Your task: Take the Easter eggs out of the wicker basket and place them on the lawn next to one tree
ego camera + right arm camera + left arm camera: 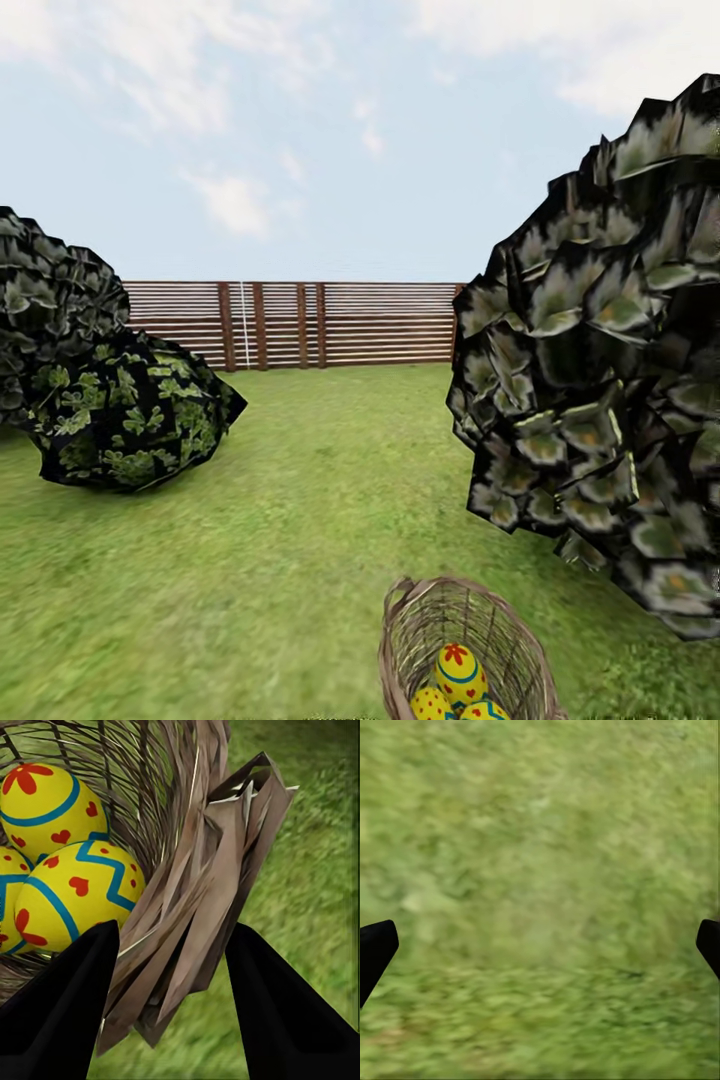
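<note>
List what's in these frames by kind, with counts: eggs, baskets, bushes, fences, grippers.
Easter eggs: 3, all in the basket
Wicker basket: 1
Dark leafy bushes: 3
Wooden fence: 1
Grippers: 2, the left gripper over lawn, the right gripper astride the basket's rim
Total: 10

A wicker basket (465, 650) was held by the right gripper above the lawn (250, 560) at the lower edge, holding three Easter eggs (459, 690). Dark leafy bushes (110, 400) flanked the grass before a slatted wooden fence (300, 325) under a cloudy sky (300, 130).
</note>
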